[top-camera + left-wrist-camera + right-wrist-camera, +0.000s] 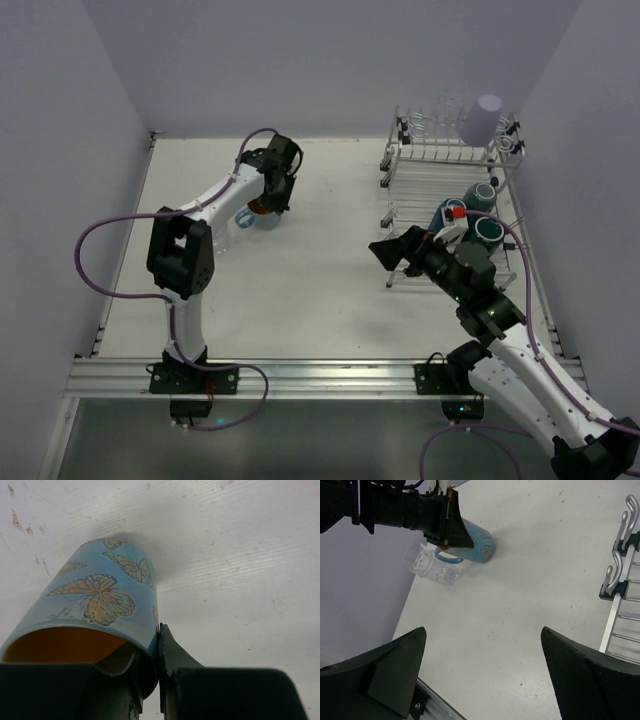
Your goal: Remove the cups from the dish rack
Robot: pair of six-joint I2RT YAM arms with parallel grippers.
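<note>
Blue butterfly mug (100, 600) tilted over the table (330, 300), left of middle, rim pinched in left claw (159, 645); clear glass (432, 567) beside. Rack (420, 175) along right edge. Right claw (480, 630) wide open, empty, near rack's front corner, broad table between claws.

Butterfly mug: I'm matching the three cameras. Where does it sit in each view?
Top external: butterfly mug left of centre, upper half.
Left wrist: the mug large, left of centre.
Right wrist: the mug top, left of centre.
Shared landmark: the left gripper clamped on its rim.
</note>
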